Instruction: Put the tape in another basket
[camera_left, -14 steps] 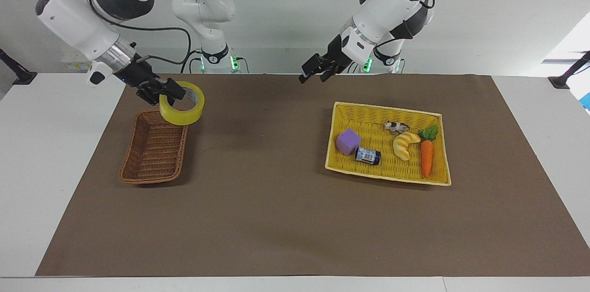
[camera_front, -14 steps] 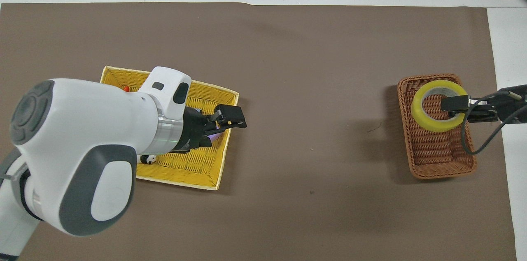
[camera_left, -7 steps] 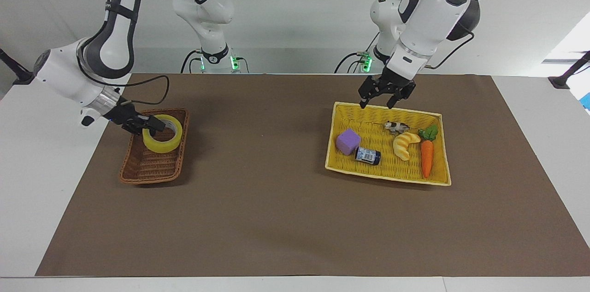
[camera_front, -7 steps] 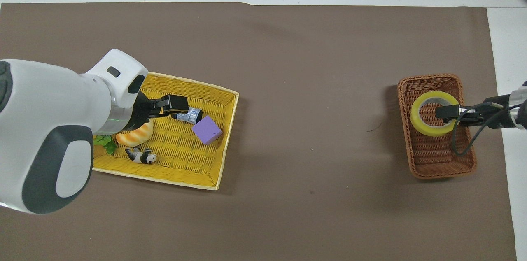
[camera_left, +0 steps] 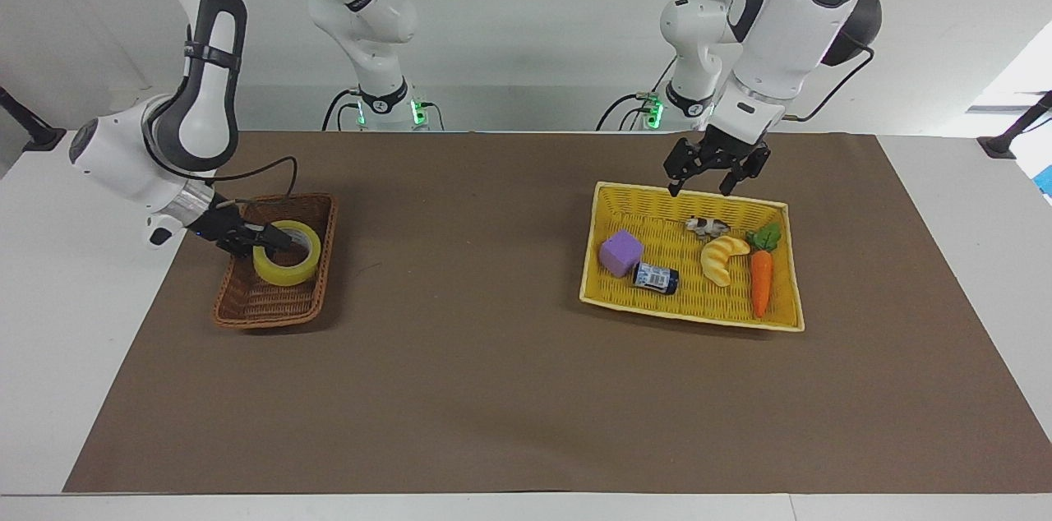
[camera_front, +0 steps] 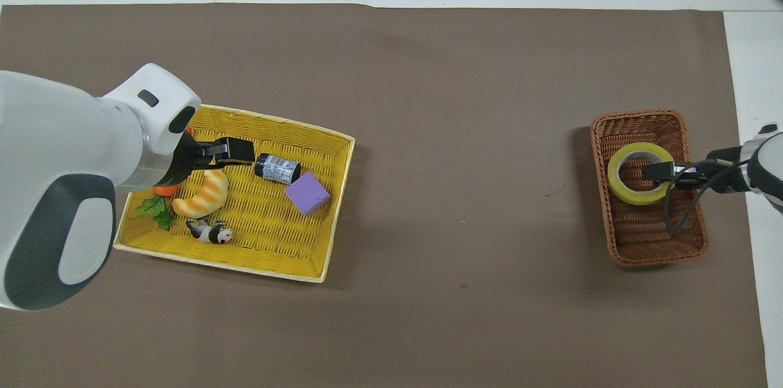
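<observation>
Sitting in basket (camera_left: 246,303), tape (camera_left: 286,264) pinched by right gripper (camera_left: 275,242)

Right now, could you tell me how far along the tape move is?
Nearly done: the tape already sits low inside the brown wicker basket. The right claw is shut on the roll's wall. Left to do: let go and lift away. The left claw waits open over the yellow tray.

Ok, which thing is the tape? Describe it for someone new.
Find the brown wicker basket at the right arm's end of the table. The tape, a yellowish ring with a white core, sits inside it, gripped by the right gripper. Nothing else lies there.
</observation>
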Available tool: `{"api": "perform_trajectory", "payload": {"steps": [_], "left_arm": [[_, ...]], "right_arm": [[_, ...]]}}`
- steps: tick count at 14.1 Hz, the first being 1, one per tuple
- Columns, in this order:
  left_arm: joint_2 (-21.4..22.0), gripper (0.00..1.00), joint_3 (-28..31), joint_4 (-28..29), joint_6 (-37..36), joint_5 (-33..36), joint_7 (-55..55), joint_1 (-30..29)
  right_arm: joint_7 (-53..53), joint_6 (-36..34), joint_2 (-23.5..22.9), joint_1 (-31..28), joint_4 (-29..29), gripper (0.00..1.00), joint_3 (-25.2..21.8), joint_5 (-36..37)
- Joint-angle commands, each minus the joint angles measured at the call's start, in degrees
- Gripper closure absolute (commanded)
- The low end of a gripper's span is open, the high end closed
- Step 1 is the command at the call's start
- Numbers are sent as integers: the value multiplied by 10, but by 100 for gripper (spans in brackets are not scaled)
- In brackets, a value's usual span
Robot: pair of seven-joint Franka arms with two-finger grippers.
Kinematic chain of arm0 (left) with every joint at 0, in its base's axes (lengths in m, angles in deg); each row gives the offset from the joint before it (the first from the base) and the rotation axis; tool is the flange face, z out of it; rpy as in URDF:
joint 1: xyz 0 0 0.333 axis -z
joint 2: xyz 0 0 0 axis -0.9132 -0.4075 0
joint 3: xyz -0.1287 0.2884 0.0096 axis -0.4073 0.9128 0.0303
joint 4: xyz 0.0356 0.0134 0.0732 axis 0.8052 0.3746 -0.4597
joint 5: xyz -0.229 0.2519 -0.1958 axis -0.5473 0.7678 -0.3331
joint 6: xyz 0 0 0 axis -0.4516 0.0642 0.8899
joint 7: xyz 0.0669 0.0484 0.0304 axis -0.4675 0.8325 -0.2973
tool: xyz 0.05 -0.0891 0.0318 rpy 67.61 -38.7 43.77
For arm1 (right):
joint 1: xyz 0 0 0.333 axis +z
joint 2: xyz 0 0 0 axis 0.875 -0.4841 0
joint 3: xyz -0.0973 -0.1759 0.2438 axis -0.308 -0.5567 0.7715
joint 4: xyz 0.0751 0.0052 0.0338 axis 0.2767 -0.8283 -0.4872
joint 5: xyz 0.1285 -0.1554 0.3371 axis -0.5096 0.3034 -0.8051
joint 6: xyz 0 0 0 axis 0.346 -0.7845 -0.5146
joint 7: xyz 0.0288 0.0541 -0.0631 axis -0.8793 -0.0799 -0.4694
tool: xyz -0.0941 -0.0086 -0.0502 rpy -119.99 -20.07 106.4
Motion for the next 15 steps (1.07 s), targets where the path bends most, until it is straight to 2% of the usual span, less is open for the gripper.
{"api": "perform_trajectory", "payload": {"steps": [1, 2, 6, 10, 12, 13, 15], "left_arm": [[-35, 0, -4, -51, -34, 35, -10, 0], [-39, 0, -4, -64, -34, 34, -10, -2], [-83, 0, 10, -128, -80, 33, -12, 4], [-76, 0, 120, -138, -117, 32, -73, 72], [-57, 0, 136, -136, -132, 31, -118, 75], [-47, 0, 152, -133, -142, 31, -143, 75], [-25, 0, 177, -131, -176, 31, -178, 75]], "right_arm": [[-12, 6, 3, -8, 0, 17, 8, 5], [-13, 4, 2, -9, 4, 0, 8, 5], [-13, -1, 1, -8, 17, 0, 8, 6], [-5, -5, 10, 3, 56, 0, 8, 32], [-2, -2, 12, 24, 94, 0, 9, 91], [3, -1, 12, 46, 117, 0, 8, 144], [84, -2, 28, 79, 133, 0, 9, 235]]}}
